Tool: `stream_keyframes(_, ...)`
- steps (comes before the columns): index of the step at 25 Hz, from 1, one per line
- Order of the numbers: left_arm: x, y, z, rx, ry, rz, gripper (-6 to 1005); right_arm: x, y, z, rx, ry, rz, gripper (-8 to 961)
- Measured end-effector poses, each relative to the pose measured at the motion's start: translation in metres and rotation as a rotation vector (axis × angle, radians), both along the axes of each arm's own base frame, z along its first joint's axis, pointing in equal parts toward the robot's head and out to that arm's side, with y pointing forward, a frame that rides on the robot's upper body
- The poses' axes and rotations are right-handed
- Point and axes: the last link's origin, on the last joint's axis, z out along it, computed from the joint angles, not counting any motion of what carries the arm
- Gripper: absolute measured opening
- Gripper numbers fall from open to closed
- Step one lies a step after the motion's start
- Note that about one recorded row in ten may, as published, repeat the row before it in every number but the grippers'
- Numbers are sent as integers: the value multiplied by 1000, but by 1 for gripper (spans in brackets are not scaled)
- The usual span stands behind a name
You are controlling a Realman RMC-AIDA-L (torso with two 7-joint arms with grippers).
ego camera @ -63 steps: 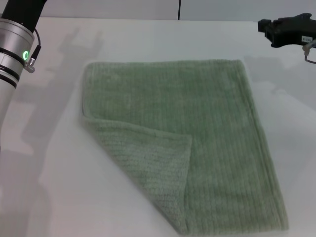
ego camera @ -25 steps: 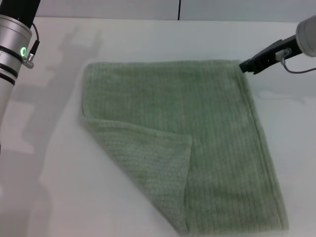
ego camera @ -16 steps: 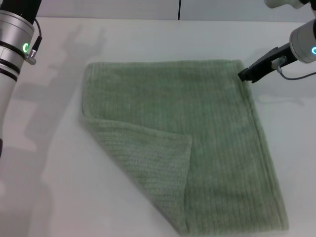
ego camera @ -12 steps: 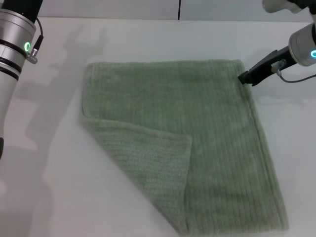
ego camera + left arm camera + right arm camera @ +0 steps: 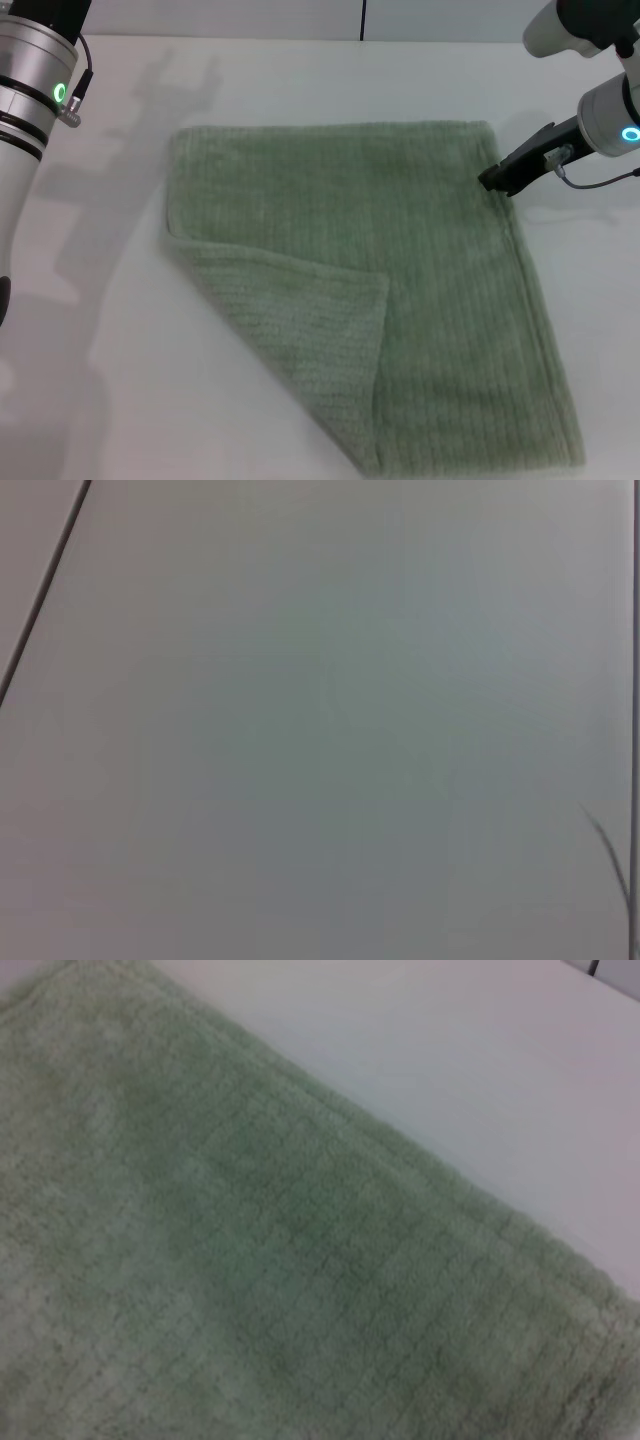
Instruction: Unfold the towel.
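Head view: the towel (image 5: pixel 400 290) lies flat on the white tabletop (image 5: pixel 300 80), its near-left corner folded over as a triangular flap (image 5: pixel 300 330). The right tool (image 5: pixel 497 181) sits at the towel's far right edge, apparently to grip or pin the hem; whether its tips are spread or closed cannot be told. The left arm (image 5: pixel 30 110) stands well away from the towel.

Left wrist view: only bare surface.

Right wrist view: towel hem (image 5: pixel 420 1170) just beneath the tool.
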Motion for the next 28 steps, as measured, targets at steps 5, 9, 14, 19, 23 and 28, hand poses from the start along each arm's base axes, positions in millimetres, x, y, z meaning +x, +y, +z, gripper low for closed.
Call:
stream_keyframes(5,1,0,0,-1,-2,-2,680,1,0,-3,-4,-5,17,-1)
stream_keyframes(9,1,0,0,-9,-23,-9,680,-1,0,-5,-17,-8,30,-1)
stream_keyframes(14,3,-2,1,-6,-29,-29,680,0,-1,-7,-32,-13,40,-1)
stream_keyframes(19,3,-4,1,-8,-37,-33,681,0,-1,-7,-29,-15,44,-1)
stream_keyframes(23,2,-5,1,-7,-39,-34,681,1,0,-7,-24,-16,45,-1)
stream_keyframes(28,2,-6,1,-5,-42,-38,681,5,-2,-10,-29,-21,43,-1)
